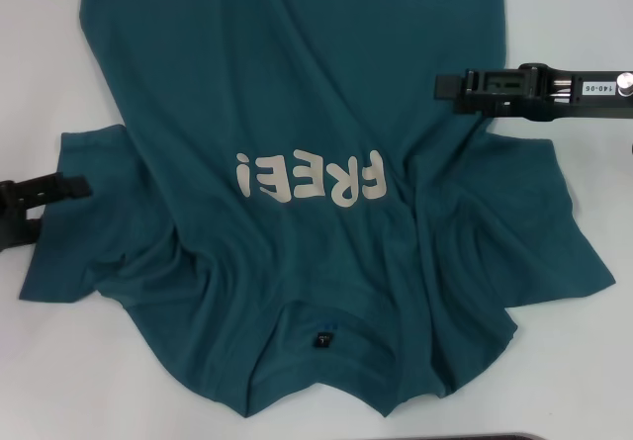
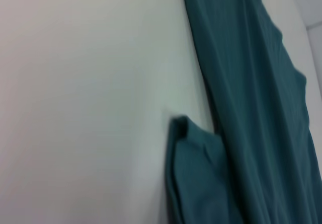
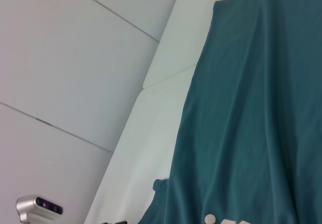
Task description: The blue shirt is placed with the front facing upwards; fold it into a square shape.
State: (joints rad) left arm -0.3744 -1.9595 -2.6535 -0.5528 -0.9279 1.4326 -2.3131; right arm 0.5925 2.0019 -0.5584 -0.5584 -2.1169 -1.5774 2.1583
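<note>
On the left edge of the head view we see the left gripper [image 1: 45, 191], low beside the shirt's sleeve, its black fingers reaching to the sleeve's edge; it is released. Its wrist view shows only white table [image 2: 85, 108] and a bunched fold of teal cloth.

In the middle lies the shirt [image 1: 297, 94], spread front up on the table [image 1: 40, 44], with its collar toward us and its body running away past the top of the view. The cream "FREE!" lettering [image 1: 310, 178] reads upside down from the head camera. The small dark neck label [image 1: 321, 340] sits inside the collar. The cloth is rumpled near the collar and both sleeves.

On the right, the right gripper [image 1: 450, 86] hangs over the shirt's right side, above the sleeve, pointing inward. We cannot tell whether it is released or clenched. Its wrist view looks along the shirt's far body.
</note>
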